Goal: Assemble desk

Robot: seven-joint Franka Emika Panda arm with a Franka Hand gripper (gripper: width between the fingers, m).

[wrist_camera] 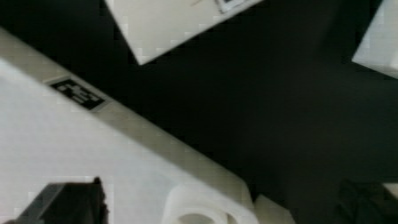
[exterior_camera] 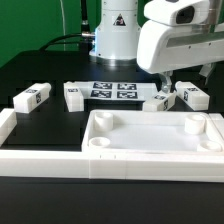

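**Desk parts laid out, claw spread.** The desk's white tabletop (exterior_camera: pixel 155 140) is seen lying rim-up on the black table (exterior_camera: pixel 45 125), with its round corner sockets facing upward. Beyond the tabletop's far edge, four white legs are laid flat. The nearest leg (exterior_camera: pixel 157 101) is set just behind that edge, and a second leg (exterior_camera: pixel 192 96) lies just beside it. A third leg (exterior_camera: pixel 73 95) and a fourth leg (exterior_camera: pixel 32 98) are placed farther off, past the tabletop's corner toward the exterior view's left. The marker board (exterior_camera: pixel 113 90) is fixed behind the tabletop, between the two pairs of legs.

The arm's gripper (exterior_camera: pixel 165 86) is held just behind the tabletop's far edge, close above the nearest leg. Its jaws are spread wide and nothing is pinched between them. Whether that leg is touched cannot be told.

In the wrist view, the two dark fingers (wrist_camera: pixel 63 205) are shown well apart. A corner socket (wrist_camera: pixel 196 215) of the tabletop appears between them, and a small black-and-white tag (wrist_camera: pixel 75 92) is carried on the tabletop's rim.

A low barrier wall (exterior_camera: pixel 40 160) is run just beside the tabletop's near edge.
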